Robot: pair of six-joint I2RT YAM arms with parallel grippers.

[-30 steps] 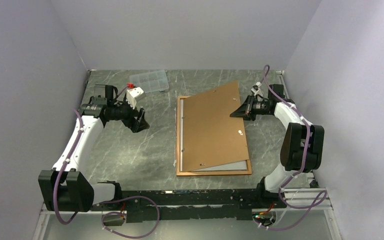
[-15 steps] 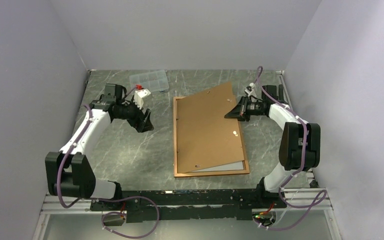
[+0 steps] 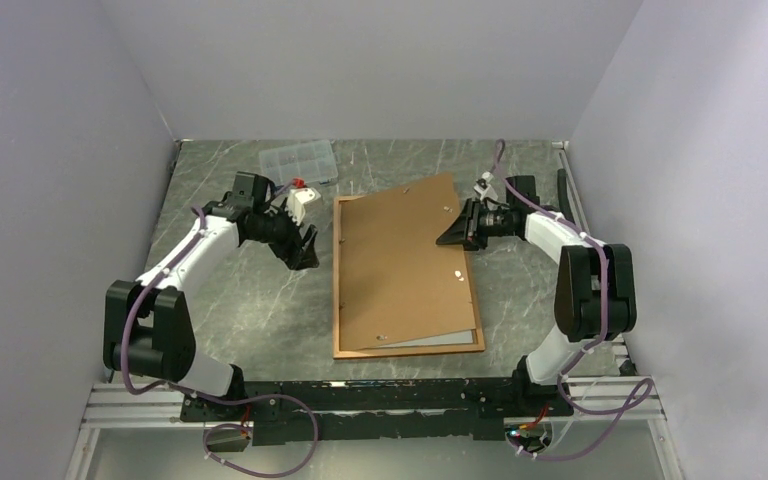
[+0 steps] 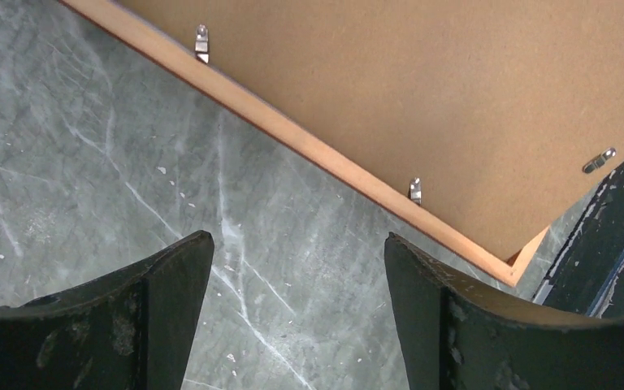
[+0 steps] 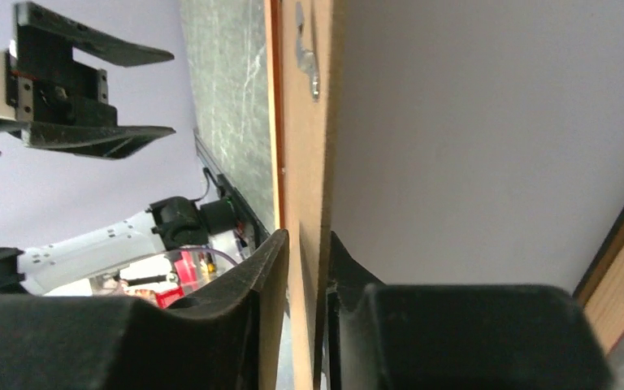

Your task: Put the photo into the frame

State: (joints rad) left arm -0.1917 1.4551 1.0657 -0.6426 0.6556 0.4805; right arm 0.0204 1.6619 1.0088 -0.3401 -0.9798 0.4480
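Observation:
The frame (image 3: 338, 290) lies flat mid-table, its thin orange border around a brown backing board (image 3: 400, 260) that sits askew on top. The photo (image 3: 442, 340) shows only as a white strip of its plain back at the frame's near end; its printed side is hidden. My right gripper (image 3: 456, 229) is shut on the board's right edge (image 5: 302, 122), holding that edge lifted above the pale photo back (image 5: 471, 146). My left gripper (image 3: 306, 250) is open and empty over bare table, just left of the frame's border (image 4: 317, 150).
A clear plastic compartment box (image 3: 298, 160) sits at the back left. Small metal turn clips (image 4: 413, 190) line the frame's inner edge. Grey walls close in the table on three sides. A black rail (image 3: 380, 395) runs along the near edge.
The right gripper has pulled the board and the frame under it to the left. The left arm has swung right and nearer the frame's left edge.

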